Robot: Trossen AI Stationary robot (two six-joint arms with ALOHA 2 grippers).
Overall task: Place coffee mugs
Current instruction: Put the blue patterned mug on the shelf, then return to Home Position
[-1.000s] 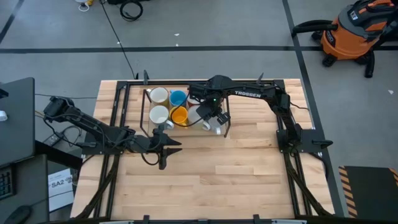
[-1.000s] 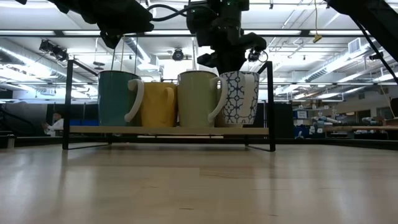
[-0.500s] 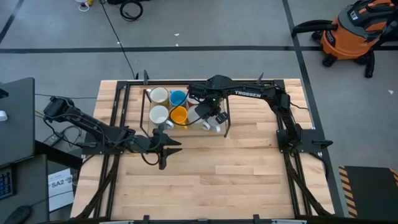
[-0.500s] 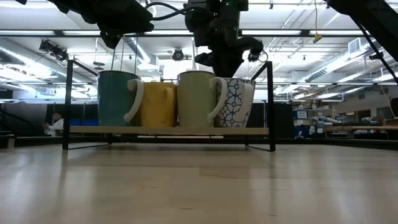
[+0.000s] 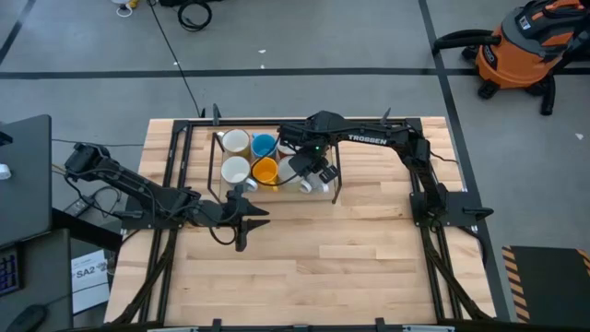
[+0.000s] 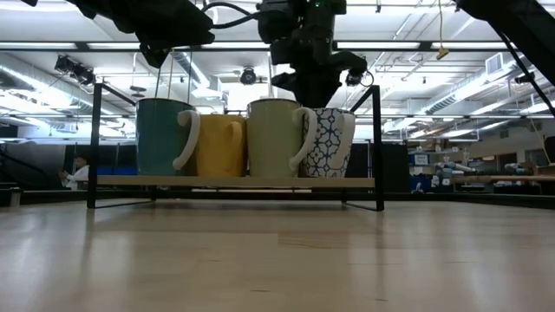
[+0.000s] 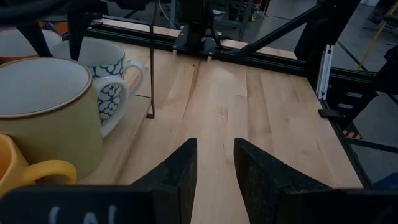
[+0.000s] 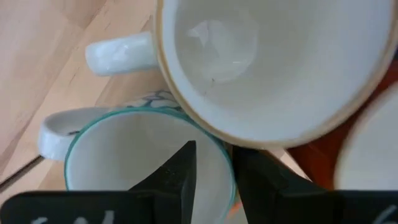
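A black-framed tray [image 6: 234, 182] at the table's far middle holds several coffee mugs: two white [image 5: 236, 141], a blue one [image 5: 265, 145], an orange-yellow one [image 5: 265, 171], a cream one [image 6: 276, 139] and a blue-and-white patterned one [image 6: 332, 143]. The patterned mug stands tilted on the tray's right end, beside the cream mug. My right gripper [image 8: 214, 155] points down over it, open, astride its rim. My left gripper [image 5: 263, 218] hovers open over bare table, near the tray's near left corner, with nothing between its fingers [image 7: 214, 168]. My right gripper comes from above with one finger [image 8: 180, 171] inside the patterned mug and the other [image 8: 261, 183] outside its wall, the teal rim [image 8: 230, 163] running between them. Whether either finger touches the wall I cannot tell. The mug's base is on the tray.
The tray's upright black frame posts [image 6: 378, 147] stand close to the patterned mug. Bare wooden table [image 5: 323, 258] stretches toward the near edge. An orange shop vacuum [image 5: 525, 46] is on the floor beyond the table. A monitor [image 5: 23, 175] stands to the left.
My right gripper has opened while staying over the tray's right end. The patterned mug, held upright a second ago, has sunk a little and tipped, and now stands tilted on the tray next to the cream mug.
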